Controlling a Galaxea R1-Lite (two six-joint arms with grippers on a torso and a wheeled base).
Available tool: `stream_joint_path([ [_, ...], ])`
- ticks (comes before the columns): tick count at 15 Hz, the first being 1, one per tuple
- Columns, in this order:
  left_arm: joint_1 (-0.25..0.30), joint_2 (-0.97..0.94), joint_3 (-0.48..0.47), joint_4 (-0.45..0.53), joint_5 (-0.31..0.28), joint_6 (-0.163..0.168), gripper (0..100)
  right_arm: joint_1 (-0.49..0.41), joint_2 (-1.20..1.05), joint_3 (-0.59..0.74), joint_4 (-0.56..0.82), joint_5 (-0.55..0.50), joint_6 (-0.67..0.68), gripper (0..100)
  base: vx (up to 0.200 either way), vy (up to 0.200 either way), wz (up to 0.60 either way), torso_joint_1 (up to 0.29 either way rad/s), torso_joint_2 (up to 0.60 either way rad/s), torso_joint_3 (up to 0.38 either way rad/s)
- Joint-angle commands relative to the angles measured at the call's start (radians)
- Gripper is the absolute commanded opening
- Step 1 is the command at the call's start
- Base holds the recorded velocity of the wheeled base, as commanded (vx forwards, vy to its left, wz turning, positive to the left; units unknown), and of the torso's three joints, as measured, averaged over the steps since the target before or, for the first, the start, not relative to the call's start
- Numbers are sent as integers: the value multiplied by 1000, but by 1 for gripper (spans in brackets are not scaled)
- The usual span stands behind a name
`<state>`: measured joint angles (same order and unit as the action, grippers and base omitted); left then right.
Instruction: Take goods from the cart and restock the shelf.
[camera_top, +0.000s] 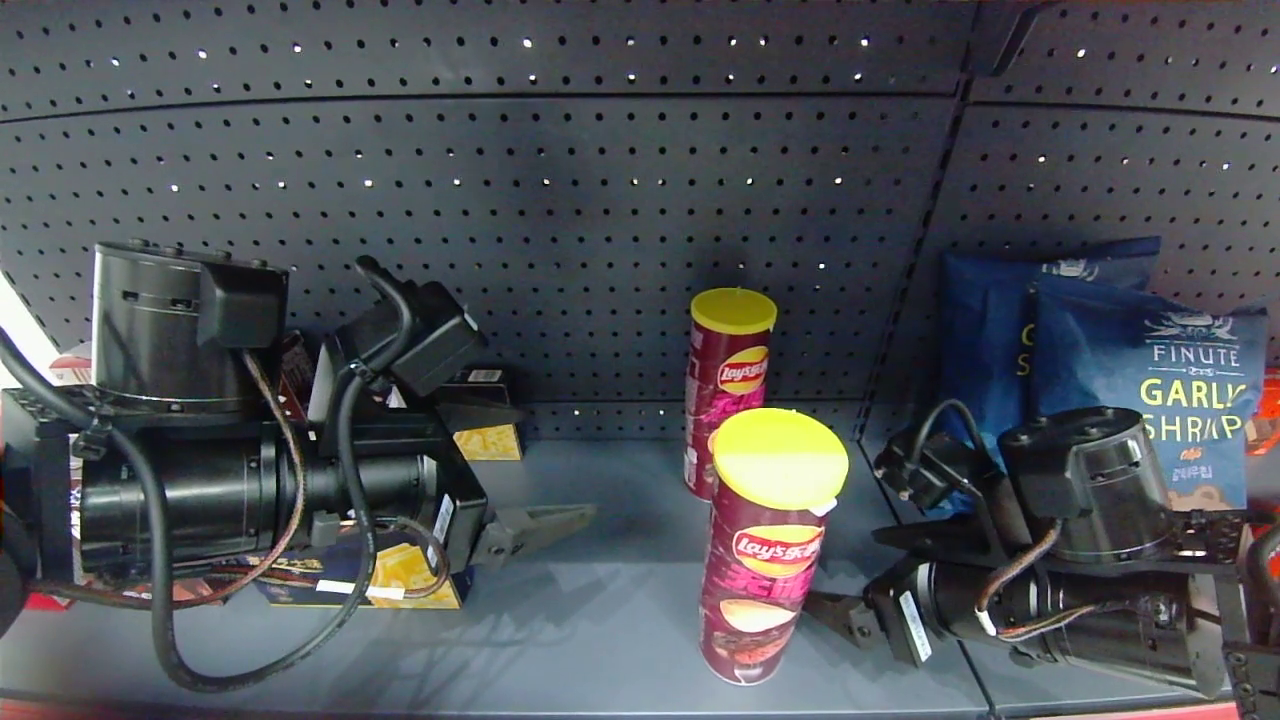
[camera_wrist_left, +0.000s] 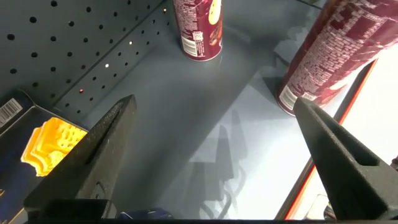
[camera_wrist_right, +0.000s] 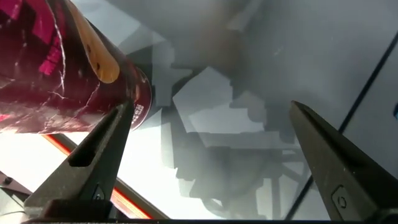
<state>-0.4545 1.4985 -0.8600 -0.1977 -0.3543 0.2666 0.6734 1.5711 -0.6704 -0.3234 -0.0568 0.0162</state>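
Two maroon chip cans with yellow lids stand upright on the grey shelf (camera_top: 600, 610). One can (camera_top: 733, 390) is near the pegboard back, the other (camera_top: 770, 560) close to the front edge. My left gripper (camera_top: 540, 522) hovers over the shelf left of the front can, open and holding nothing (camera_wrist_left: 214, 102); its wrist view has the back can (camera_wrist_left: 199, 28) and the front can (camera_wrist_left: 329, 50) ahead of it. My right gripper (camera_top: 825, 605) sits low, just right of the front can's base. It is open with nothing between its fingers (camera_wrist_right: 209, 107), the can (camera_wrist_right: 62, 68) beside one finger.
Blue snack bags (camera_top: 1130, 370) stand at the right, beyond a dark seam in the panels. Dark boxes with yellow print (camera_top: 400, 585) lie under and behind my left arm. The shelf's red front lip (camera_wrist_right: 81, 155) runs just below the front can.
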Motion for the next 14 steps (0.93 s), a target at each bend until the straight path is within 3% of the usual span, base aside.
stream_joint_path([
  [1,0,2,1,0,0,0,100,5,14,-11,0,0,1,100,0,0,0,0,0,0],
  [14,0,-1,15,0,0,0,100,20,49,-24,-23,0,1,100,0,0,0,0,0,0],
])
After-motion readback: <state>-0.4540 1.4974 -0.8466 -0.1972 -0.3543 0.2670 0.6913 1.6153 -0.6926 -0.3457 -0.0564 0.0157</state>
